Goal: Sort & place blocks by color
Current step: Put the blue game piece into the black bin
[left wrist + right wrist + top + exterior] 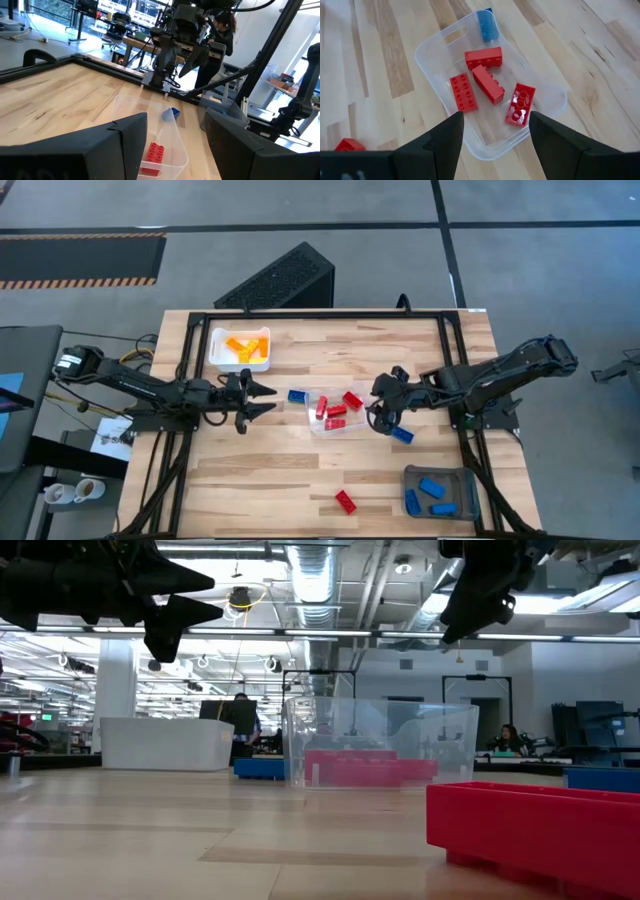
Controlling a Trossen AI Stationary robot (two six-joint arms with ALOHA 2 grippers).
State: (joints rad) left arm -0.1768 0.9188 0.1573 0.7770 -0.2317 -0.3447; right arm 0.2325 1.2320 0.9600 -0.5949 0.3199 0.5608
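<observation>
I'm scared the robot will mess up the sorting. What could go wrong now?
The right tool hangs open over the clear tray, which holds four red blocks. If it dips there, it might nudge the light tray. A blue block lies beside that tray and another blue block sits near the right tool; either could land with the reds. The red block near the table's front edge might get forgotten.

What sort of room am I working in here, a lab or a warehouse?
Most likely a large open robotics lab or workshop: exposed ceiling ducts, rows of workbenches with gear, and a person seated at a far desk.
</observation>
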